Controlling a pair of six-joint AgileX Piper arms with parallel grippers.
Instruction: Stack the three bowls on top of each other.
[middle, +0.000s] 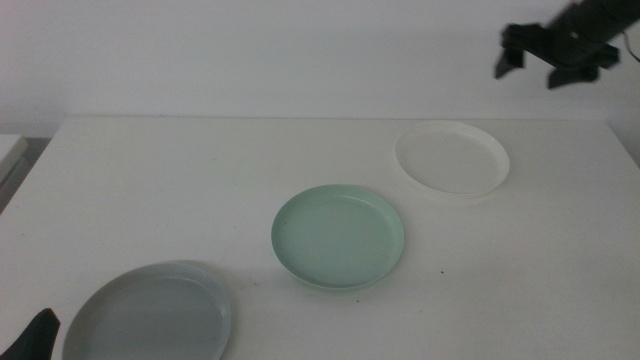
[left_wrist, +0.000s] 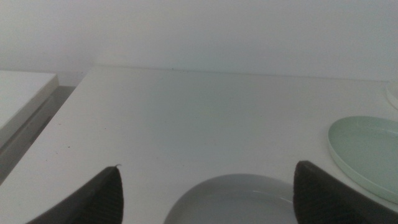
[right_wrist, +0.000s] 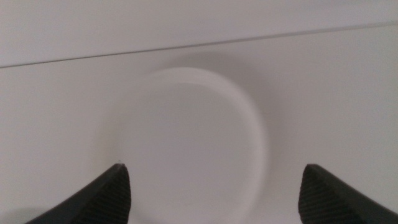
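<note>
White bowl: the white bowl (middle: 452, 157) was seen at the upper right of the middle view, lying flat on the tabletop (middle: 200, 190), well apart from the other two; in the right wrist view it (right_wrist: 186, 143) was centred between the two dark jaws.
Mint bowl: the pale mint green bowl (middle: 338, 237) was placed at the centre of the middle view, alone and upright, with nothing stacked in it; its edge (left_wrist: 367, 152) was caught at the side of the left wrist view.
Grey-blue bowl: the grey-blue bowl (middle: 150, 312) was found at the lower left of the middle view, cut by the bottom edge; its rim (left_wrist: 236, 199) was seen between the left jaws.
Right claw: the right claw (middle: 560, 62) was held in the air at the upper right corner of the middle view, above and beyond the white bowl, jaws spread wide and nothing gripped.
Left claw: the left claw (middle: 35, 338) was shown only as a dark tip at the lower left corner, just beside the grey-blue bowl, jaws wide apart and empty.
Stack: none of the three bowls was set on another.
</note>
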